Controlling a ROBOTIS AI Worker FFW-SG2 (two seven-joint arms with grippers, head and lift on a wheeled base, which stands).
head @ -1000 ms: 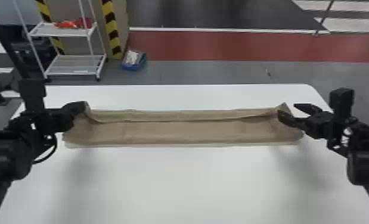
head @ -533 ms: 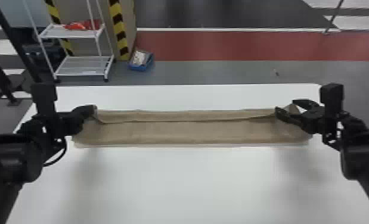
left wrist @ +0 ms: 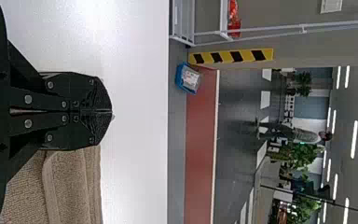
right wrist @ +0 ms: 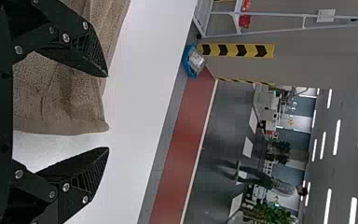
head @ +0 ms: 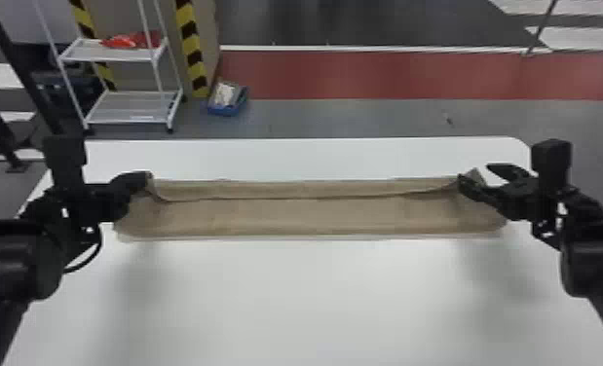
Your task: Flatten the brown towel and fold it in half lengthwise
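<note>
Towel (head: 310,214), brown: lay in a long, narrow band across the white table (head: 314,301), nearer its far edge. Took in from the head view the whole length of the cloth, with a strip folded along the far side and raised corners at both ends.

Left gripper (head: 144,179): hung at the left end of the towel, clamped on the raised corner. Showed in the left wrist view with fingers pressed together, with screw heads along both and no cloth past the tips. Revealed there, too, the rough weave and layered edges beside the fingers, much plainer than from above.

Right gripper (head: 474,171): hung at the right end with fingers well apart. Showed from the head with one finger over the cloth and the other beyond, on either side of a peaked corner. Made the gap plainer in the right wrist view, with ribbed inner faces and the hemmed end of the towel reaching between. Could not tell about contact between finger and cloth.

Stood beyond the table in the head view: a white rack (head: 112,52) with a red bundle (head: 129,41) on the upper shelf, and a blue box (head: 229,108) on the floor near a striped post (head: 193,46). Added in the left wrist view: green plants (left wrist: 302,156) and ceiling lights (left wrist: 354,139).
</note>
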